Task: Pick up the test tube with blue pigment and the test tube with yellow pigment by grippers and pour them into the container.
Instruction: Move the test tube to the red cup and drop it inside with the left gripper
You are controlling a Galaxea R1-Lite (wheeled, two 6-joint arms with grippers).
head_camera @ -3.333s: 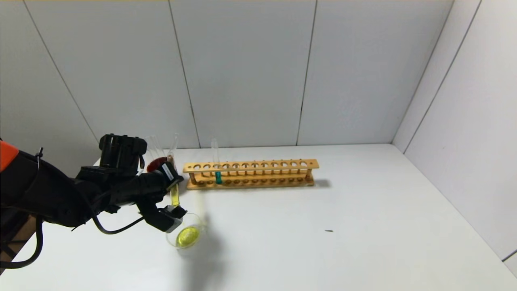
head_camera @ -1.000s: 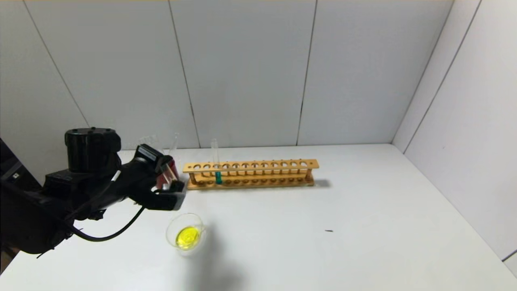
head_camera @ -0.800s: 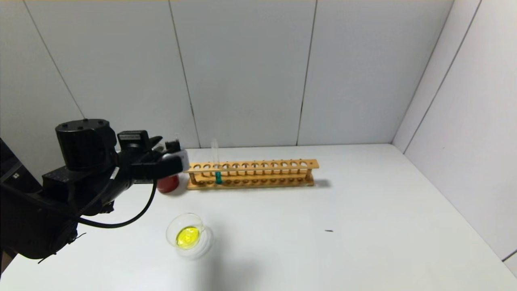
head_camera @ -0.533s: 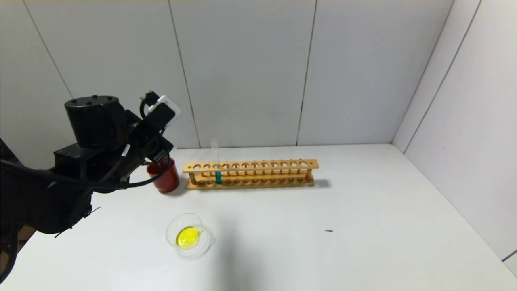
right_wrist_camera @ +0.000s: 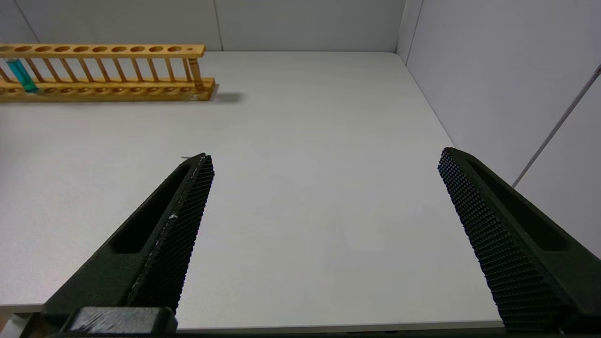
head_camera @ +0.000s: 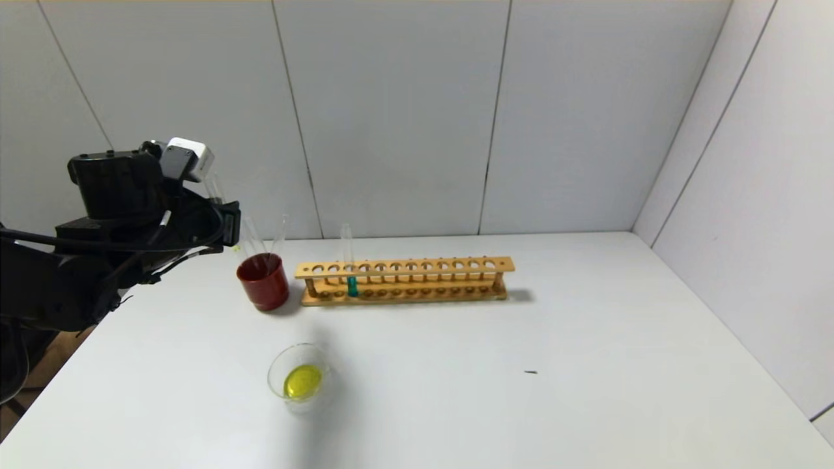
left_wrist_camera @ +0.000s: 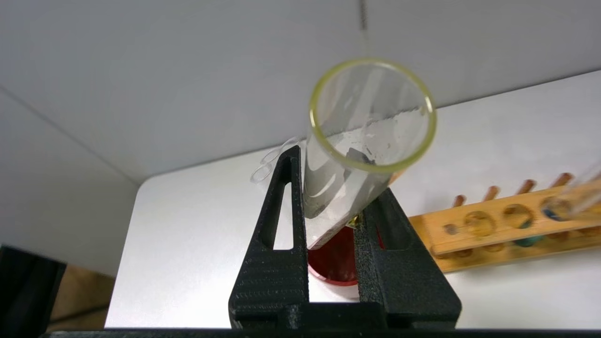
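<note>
On the white surface, one wooden rack held one blue tube; beside it one red cup; the left hand gripped one emptied tube; the right hand gaped wide.

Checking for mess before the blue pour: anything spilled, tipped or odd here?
No spill shows. The yellow liquid sits inside the container. The left hand holds the emptied test tube with yellow pigment tilted above the red cup, which already holds clear tubes.

White table carries 3 things: wooden tube rack near the back wall, dark red cup just beside the rack's left end, glass container with yellow liquid nearer the front.
</note>
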